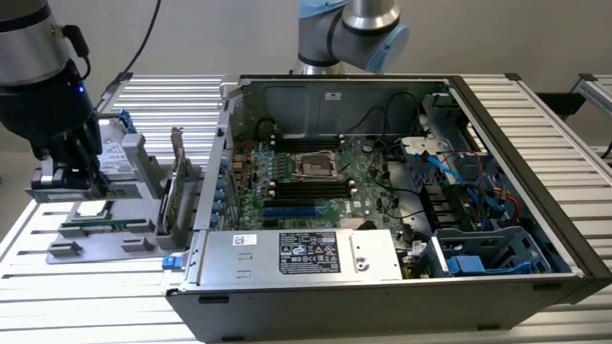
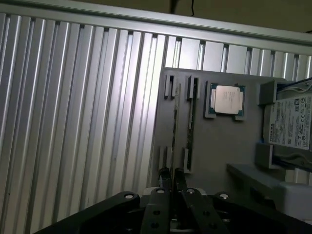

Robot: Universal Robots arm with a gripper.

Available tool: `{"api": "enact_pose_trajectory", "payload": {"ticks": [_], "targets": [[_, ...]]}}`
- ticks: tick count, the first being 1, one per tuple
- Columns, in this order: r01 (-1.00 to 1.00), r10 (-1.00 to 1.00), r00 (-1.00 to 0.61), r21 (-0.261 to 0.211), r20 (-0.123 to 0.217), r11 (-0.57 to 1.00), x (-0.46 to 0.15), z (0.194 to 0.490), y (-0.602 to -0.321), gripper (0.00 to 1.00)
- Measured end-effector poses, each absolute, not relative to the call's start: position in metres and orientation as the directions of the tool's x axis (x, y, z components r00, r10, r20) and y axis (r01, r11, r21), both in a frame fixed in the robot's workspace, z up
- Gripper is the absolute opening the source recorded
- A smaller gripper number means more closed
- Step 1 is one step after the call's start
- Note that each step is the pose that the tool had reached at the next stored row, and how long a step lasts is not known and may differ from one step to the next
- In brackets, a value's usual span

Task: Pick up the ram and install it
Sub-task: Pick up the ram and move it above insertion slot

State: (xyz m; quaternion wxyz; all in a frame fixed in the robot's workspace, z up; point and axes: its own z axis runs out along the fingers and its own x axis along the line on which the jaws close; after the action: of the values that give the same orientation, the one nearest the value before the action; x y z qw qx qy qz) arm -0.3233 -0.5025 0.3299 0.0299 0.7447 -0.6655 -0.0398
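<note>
Grey tray sits on the ribbed metal counter, just beside the big open PC box. In the tray: the ram's empty slot, a 2nd thin stick right next to it, a square silver chip in its own pocket, & a hard drive in a holder at one side. The claw is up above the tray, narrow, w/ one finger on each side of the ram's middle, pinching it; the ram is out of its slot, in the air. Tall green card stands at the tray's edge next to the PC box. Inside the PC box: green main board w/ long black slots, a silver power box near the front, blue cables on the exterior view's right.
</note>
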Motion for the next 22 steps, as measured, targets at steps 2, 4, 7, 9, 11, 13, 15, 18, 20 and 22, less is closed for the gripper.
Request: {"api": "enact_pose_trajectory", "payload": {"ticks": [2, 4, 7, 9, 11, 13, 15, 18, 20, 22], "targets": [[-0.989, -0.994, 0.111, 0.099, -0.021, -0.113, -0.315, 0.339, -0.503, 0.14], [-0.989, -0.994, 0.111, 0.1, -0.022, -0.113, -0.308, 0.348, -0.503, 0.14], [-0.988, -0.994, 0.111, 0.102, -0.024, -0.113, -0.296, 0.361, -0.503, 0.14], [-0.988, -0.994, 0.111, 0.104, -0.025, -0.113, -0.288, 0.37, -0.504, 0.14], [-0.988, -0.993, 0.111, 0.105, -0.027, -0.113, -0.28, 0.379, -0.504, 0.14], [-0.988, -0.993, 0.111, 0.106, -0.028, -0.113, -0.272, 0.388, -0.504, 0.14], [-0.988, -0.993, 0.111, 0.107, -0.03, -0.113, -0.264, 0.396, -0.504, 0.14], [-0.988, -0.993, 0.111, 0.108, -0.033, -0.114, -0.251, 0.406, -0.504, 0.14], [-0.988, -0.993, 0.111, 0.108, -0.034, -0.114, -0.242, 0.408, -0.504, 0.14], [-0.988, -0.993, 0.111, 0.108, -0.036, -0.114, -0.233, 0.409, -0.504, 0.14]]}}
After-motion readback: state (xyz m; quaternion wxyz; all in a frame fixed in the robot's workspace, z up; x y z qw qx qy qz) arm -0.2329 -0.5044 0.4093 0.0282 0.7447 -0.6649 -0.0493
